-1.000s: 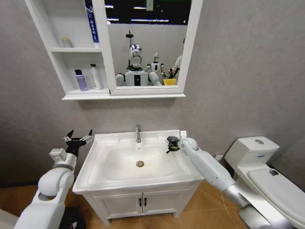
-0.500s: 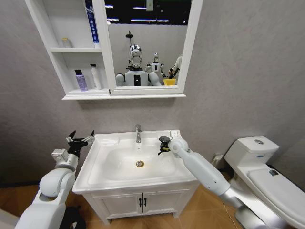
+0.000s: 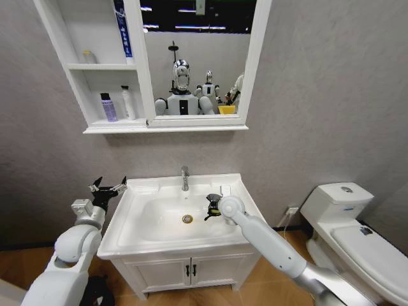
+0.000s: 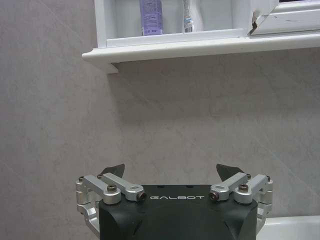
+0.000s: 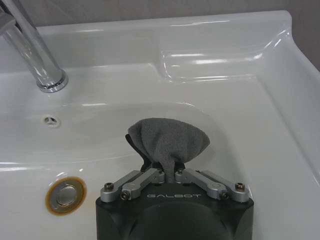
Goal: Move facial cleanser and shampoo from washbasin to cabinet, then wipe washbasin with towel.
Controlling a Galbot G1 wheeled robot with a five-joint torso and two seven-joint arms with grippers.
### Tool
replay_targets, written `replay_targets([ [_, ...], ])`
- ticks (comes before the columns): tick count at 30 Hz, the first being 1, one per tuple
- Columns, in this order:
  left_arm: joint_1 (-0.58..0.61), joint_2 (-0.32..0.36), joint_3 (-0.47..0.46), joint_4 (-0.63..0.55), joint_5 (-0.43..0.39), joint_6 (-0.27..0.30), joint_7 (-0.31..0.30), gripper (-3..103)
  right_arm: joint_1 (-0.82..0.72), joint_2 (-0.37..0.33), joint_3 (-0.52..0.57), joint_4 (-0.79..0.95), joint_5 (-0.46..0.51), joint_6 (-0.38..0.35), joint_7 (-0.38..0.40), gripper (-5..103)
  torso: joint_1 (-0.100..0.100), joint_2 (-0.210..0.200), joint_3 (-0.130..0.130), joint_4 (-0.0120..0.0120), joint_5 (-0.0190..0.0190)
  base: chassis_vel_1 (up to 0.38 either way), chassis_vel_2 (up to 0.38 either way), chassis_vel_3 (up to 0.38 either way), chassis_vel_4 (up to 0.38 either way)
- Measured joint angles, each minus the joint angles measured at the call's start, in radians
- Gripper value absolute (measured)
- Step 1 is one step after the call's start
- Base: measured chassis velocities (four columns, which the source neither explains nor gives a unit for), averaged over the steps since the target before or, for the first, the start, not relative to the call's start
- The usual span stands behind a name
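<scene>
So from where I'm standing: the robot's left hand (image 3: 107,187) is parked off to the side of the white rectangular ceramic washbasin (image 3: 137,226), fingers spread wide with nothing between them, pointed up at the grey textured wall. High above that hand is the tall white shelf cabinet (image 3: 75,66). A purple bottle (image 3: 108,107) and a slim white bottle (image 3: 128,102) stand side by side in its lower compartment, so I'd guess the moving part is done.

Further right, the right hand (image 3: 211,207) is down in the rounded bowl, a little right of the metal drain (image 3: 187,218) and in front of the chrome tap (image 3: 185,178). Its fingers are pinched tight on the small dark grey towel (image 5: 168,141), which bunches out past the fingertips in a soft fuzzy fan against the glossy porcelain.

What could go wrong: the grip is only on a narrow pinch of cloth, so dragging it across slick ceramic could tug it loose. Pressing too low could scrape the metal fingers on the glaze, and a swing toward the tap might clip it.
</scene>
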Motion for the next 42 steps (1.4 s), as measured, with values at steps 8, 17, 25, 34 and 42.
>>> replay_targets([
  [8,-0.004,-0.003,0.024,-0.008,0.008,0.0,-0.007,100,-0.013,0.026,0.026,-0.089,-0.068,-0.001,-0.081,4,0.0,0.0,0.0,0.0003,0.0001,0.0,0.0,0.0,0.0],
  [17,0.0,-0.005,0.007,-0.021,0.004,0.003,-0.015,100,-0.017,0.047,0.014,-0.118,-0.094,-0.001,-0.092,4,0.0,0.0,0.0,0.0003,0.0,0.0,0.0,0.0,0.0],
  [25,0.012,-0.009,-0.012,-0.013,0.006,0.001,0.001,100,-0.053,0.033,0.011,-0.078,-0.133,-0.001,-0.084,4,0.0,0.0,0.0,0.0002,0.0,0.0,0.0,0.0,0.0],
  [34,0.003,-0.008,-0.014,-0.014,0.005,0.001,0.004,100,-0.069,0.009,0.04,-0.071,-0.15,-0.001,-0.1,4,0.0,0.0,0.0,0.0002,0.0,0.0,0.0,0.0,0.0],
  [42,0.002,-0.008,-0.012,-0.019,0.004,0.001,0.004,100,-0.095,0.045,0.049,-0.098,-0.174,0.0,-0.123,4,0.0,0.0,0.0,0.0002,0.0,0.0,0.0,0.0,0.0],
])
